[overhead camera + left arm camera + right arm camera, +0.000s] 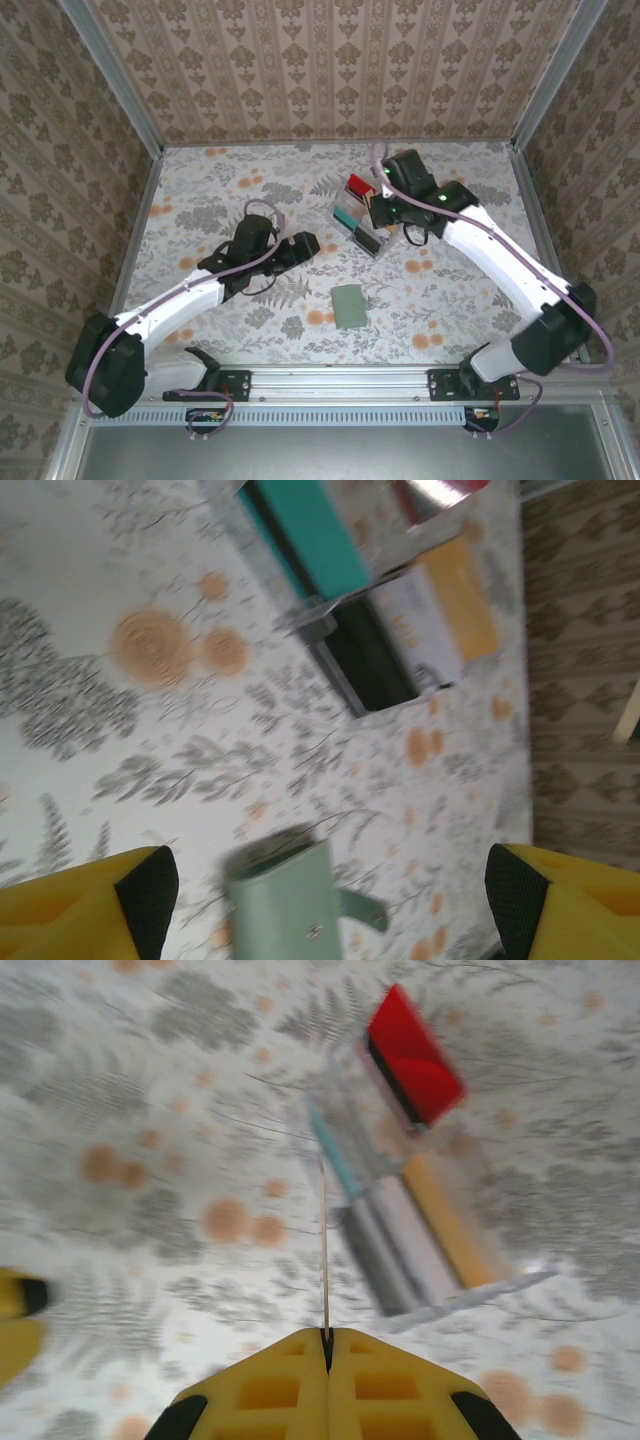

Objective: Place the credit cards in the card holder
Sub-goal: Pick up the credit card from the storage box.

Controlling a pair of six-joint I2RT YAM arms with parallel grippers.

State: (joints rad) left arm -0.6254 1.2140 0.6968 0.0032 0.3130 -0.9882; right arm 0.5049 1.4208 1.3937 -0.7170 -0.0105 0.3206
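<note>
Right gripper (327, 1343) was pressed together, pinching a thin card (323, 1250) seen edge-on; its colour couldn't be told. The card stuck out ahead of the fingers, at the edge of the clear tray (470, 1295); whether it touched the tray couldn't be told. The tray sat on the floral table (220, 190), toward the far side, right of centre. In the tray: red card (415, 1055) at one end, teal card (333, 1155) standing on edge, then dark card (370, 1260), whitish card (415, 1240) and orange card (450, 1225) side by side. Left gripper (330, 885) was spread wide and empty, yellow fingers (70, 910) well apart, above the table left of the tray. Sage-green card holder (350, 305) lay flat on the table, nearer the arm bases than the tray, apart from both grippers and from the tray. In the left wrist view it lay below the gap between the spread fingers, its strap tab sticking out to one side. Both wrist views were motion-blurred.
</note>
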